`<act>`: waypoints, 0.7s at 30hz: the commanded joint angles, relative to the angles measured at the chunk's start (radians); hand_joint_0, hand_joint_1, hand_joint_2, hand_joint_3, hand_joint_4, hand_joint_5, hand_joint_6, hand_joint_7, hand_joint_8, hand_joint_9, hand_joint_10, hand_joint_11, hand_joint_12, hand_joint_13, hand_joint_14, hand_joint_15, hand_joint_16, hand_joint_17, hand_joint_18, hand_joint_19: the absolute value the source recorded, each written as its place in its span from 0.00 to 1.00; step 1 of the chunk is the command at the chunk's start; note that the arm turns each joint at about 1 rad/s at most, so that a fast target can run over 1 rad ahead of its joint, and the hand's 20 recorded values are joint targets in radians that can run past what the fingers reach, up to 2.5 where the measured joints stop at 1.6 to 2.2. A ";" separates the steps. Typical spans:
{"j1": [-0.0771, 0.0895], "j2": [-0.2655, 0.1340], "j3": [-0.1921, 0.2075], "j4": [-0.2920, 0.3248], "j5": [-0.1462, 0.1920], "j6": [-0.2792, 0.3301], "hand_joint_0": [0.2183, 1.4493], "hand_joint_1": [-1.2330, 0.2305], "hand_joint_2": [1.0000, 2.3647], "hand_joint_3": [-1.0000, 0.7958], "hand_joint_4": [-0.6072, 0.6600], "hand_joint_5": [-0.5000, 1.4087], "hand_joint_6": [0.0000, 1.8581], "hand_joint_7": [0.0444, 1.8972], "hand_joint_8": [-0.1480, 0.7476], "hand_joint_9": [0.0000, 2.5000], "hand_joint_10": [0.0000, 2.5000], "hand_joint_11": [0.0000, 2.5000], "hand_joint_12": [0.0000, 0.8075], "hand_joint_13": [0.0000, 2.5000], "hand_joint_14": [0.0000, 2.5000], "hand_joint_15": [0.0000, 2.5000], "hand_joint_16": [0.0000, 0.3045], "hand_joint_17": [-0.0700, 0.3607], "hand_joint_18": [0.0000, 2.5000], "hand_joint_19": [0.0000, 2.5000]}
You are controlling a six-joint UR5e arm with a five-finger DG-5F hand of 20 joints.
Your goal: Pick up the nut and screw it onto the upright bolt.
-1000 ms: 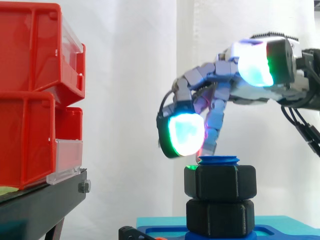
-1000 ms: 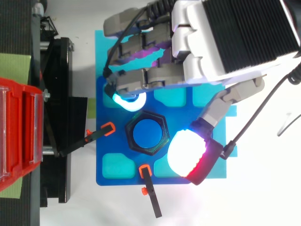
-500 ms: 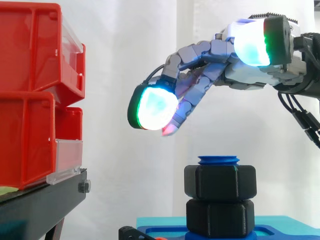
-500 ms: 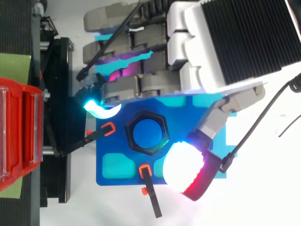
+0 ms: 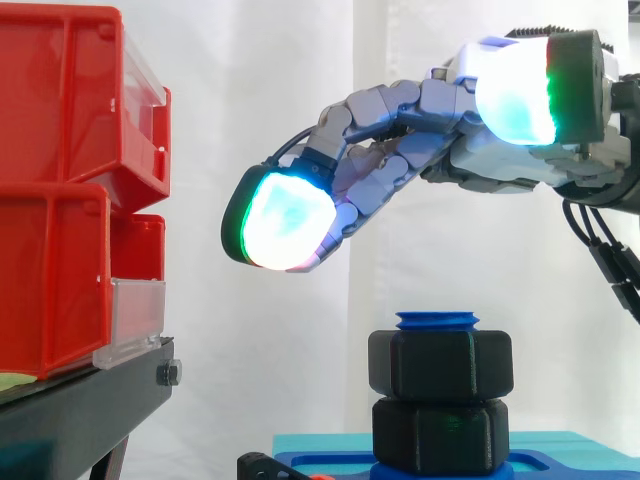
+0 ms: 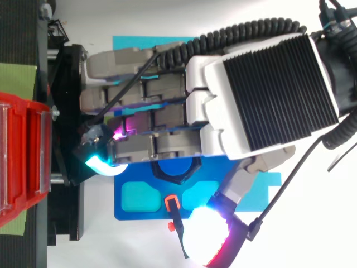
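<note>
A blue upright bolt (image 5: pixel 437 321) rises from the blue base plate (image 5: pixel 560 464). Two black hex nuts sit stacked on it, the upper nut (image 5: pixel 441 365) just under the bolt's tip, the lower nut (image 5: pixel 440 434) at the base. My hand (image 5: pixel 400 150) hovers well above the bolt, fingers reaching left and bent downward, holding nothing. In the top view the hand (image 6: pixel 245 100) covers most of the nut, and only the nut's near side and the bolt's blue top (image 6: pixel 174 167) peek out beneath the fingers.
Red bins (image 5: pixel 70 190) stand stacked on a black stand (image 5: pixel 90 410) at the left. Two small black clamps with orange tips (image 6: pixel 172 204) hold the base plate. The plate lies on a cyan mat (image 6: pixel 273 184).
The hand has risen off the nut and its fingers have straightened a little, reaching left. In the top view it has slid down over the bolt. Both nuts stay in place.
</note>
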 commanded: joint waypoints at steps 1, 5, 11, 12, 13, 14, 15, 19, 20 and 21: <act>0.012 0.000 -0.007 0.005 0.008 -0.003 0.16 0.75 0.00 0.28 0.62 0.19 0.27 0.34 0.47 0.30 0.00 0.00 0.48 0.14 0.00 0.00 0.19 0.46 0.05 0.00; 0.018 0.000 -0.008 -0.008 0.014 -0.003 0.16 0.75 0.00 0.28 0.63 0.19 0.27 0.35 0.47 0.30 0.00 0.00 0.48 0.14 0.00 0.00 0.19 0.46 0.05 0.00; 0.020 -0.001 -0.008 -0.032 0.014 -0.003 0.17 0.74 0.00 0.28 0.63 0.19 0.27 0.36 0.47 0.30 0.00 0.00 0.48 0.14 0.00 0.00 0.18 0.46 0.04 0.00; 0.020 -0.001 -0.008 -0.035 0.014 -0.003 0.17 0.74 0.00 0.28 0.63 0.19 0.27 0.35 0.47 0.30 0.00 0.00 0.48 0.14 0.00 0.00 0.18 0.46 0.04 0.00; 0.020 -0.001 -0.010 -0.039 0.014 -0.004 0.17 0.74 0.00 0.28 0.63 0.19 0.27 0.35 0.47 0.30 0.00 0.00 0.48 0.14 0.00 0.00 0.18 0.46 0.04 0.00; 0.020 0.000 -0.015 -0.039 0.014 -0.004 0.17 0.74 0.00 0.28 0.63 0.19 0.27 0.36 0.47 0.30 0.00 0.00 0.48 0.14 0.00 0.00 0.18 0.46 0.04 0.00; 0.020 -0.001 -0.018 -0.038 0.014 -0.004 0.17 0.74 0.00 0.28 0.63 0.19 0.27 0.36 0.47 0.30 0.00 0.00 0.48 0.14 0.00 0.00 0.18 0.46 0.04 0.00; 0.020 -0.001 -0.036 -0.022 0.019 -0.003 0.17 0.74 0.00 0.28 0.63 0.19 0.27 0.36 0.47 0.30 0.00 0.00 0.48 0.14 0.00 0.00 0.18 0.46 0.04 0.00; 0.020 -0.001 -0.038 -0.021 0.019 -0.003 0.17 0.74 0.00 0.28 0.63 0.19 0.27 0.36 0.47 0.30 0.00 0.00 0.48 0.14 0.00 0.00 0.18 0.46 0.04 0.00; 0.020 -0.001 -0.044 -0.016 0.019 -0.001 0.17 0.74 0.00 0.28 0.63 0.19 0.27 0.36 0.47 0.30 0.00 0.00 0.48 0.14 0.00 0.00 0.18 0.46 0.04 0.00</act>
